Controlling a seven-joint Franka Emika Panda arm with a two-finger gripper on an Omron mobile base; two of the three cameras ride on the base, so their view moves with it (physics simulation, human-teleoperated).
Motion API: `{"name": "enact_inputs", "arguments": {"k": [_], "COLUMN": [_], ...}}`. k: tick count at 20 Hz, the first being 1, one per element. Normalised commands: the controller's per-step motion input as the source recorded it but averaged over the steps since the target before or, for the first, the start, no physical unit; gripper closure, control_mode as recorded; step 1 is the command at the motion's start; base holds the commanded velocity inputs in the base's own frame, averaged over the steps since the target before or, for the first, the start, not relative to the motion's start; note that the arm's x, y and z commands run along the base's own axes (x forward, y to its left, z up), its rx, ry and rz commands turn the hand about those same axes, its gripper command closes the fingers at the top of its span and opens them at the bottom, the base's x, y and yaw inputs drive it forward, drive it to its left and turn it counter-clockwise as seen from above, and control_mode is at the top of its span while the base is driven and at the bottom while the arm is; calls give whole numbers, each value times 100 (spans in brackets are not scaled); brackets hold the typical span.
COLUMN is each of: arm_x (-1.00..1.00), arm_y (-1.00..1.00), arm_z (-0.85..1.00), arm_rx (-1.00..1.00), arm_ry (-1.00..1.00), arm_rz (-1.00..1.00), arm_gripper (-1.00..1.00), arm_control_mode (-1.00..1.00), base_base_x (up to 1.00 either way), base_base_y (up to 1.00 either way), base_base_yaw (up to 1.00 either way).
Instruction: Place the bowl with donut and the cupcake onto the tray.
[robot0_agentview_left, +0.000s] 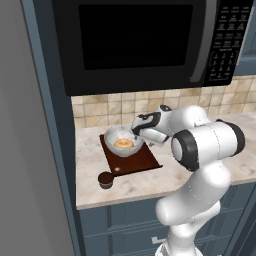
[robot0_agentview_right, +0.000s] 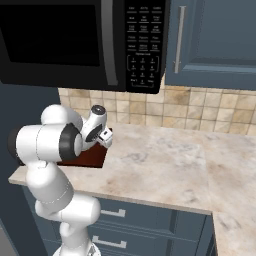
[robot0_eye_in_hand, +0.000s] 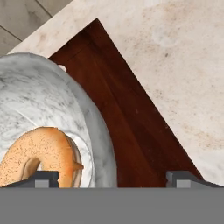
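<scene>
My gripper straddles the rim, fingers apart. One bowl with one donut sits on the tray; one cupcake waits on the counter beside it.

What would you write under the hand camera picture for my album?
Open jaws straddle the rim of the bowl holding the donut, resting on the tray.

Donut in bowl on tray; cupcake on counter just before the tray.
</scene>
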Motion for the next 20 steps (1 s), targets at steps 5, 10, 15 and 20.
{"name": "enact_inputs", "arguments": {"k": [5, 10, 15, 20], "arm_x": [-3, -19, -29, -40], "arm_y": [0, 0, 8, 21], "arm_z": [35, 37, 34, 25], "arm_rx": [0, 0, 0, -1], "arm_ry": [-1, -2, 0, 1], "arm_rz": [0, 1, 10, 16], "arm_gripper": [-100, -100, -100, -100], "arm_control_mode": [-100, -100, -100, -100], "base_base_x": [0, 0, 0, 0], "base_base_y": [0, 0, 0, 0], "base_base_yaw": [0, 0, 0, 0]}}
